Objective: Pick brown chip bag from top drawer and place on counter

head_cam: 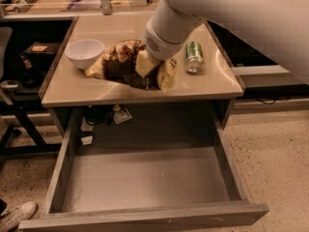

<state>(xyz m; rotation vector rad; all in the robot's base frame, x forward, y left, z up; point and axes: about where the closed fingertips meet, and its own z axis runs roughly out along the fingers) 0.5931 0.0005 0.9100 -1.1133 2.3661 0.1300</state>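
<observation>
Camera view: jaws hold bag (118, 62) between bowl (84, 53), can (194, 57)

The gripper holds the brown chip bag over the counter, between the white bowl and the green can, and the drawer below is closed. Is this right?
Not quite: the camera view shows the drawer pulled open. The gripper does hold the chip bag over the counter, between bowl and can.
</observation>
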